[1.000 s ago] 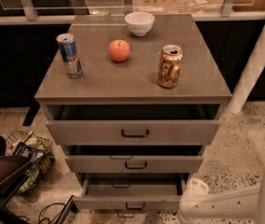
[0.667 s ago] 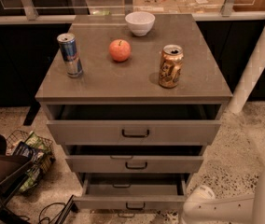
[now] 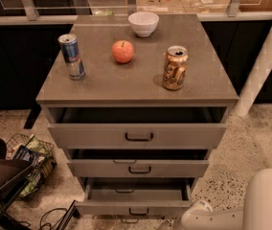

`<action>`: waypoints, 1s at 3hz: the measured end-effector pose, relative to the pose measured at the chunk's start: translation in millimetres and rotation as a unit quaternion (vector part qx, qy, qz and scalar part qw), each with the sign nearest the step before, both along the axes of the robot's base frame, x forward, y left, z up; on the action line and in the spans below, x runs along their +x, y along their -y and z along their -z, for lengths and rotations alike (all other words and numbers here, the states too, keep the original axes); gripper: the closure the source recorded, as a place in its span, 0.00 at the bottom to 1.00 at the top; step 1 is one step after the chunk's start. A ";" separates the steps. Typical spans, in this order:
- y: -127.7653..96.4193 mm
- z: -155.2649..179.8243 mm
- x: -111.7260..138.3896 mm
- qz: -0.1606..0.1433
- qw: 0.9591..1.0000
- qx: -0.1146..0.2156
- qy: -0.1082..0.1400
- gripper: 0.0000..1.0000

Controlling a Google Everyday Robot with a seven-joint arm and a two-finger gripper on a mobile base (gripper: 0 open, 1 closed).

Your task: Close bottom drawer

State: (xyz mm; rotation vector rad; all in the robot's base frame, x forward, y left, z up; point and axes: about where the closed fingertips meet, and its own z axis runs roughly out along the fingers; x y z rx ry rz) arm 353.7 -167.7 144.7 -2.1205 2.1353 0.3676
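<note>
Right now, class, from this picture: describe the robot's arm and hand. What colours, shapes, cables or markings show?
Only part of the arm shows, at the bottom right: smooth white casing, thick and rounded, with a rounded joint beside the bottom drawer. No cables or markings show. The hand is out of view, past the picture's bottom edge.

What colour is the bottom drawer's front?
The bottom drawer front is grey, in the camera view; gripper low right beside it.
</note>
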 end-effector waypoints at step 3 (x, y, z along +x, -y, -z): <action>-8.7 20.8 39.2 -0.015 0.999 0.000 0.037 1.00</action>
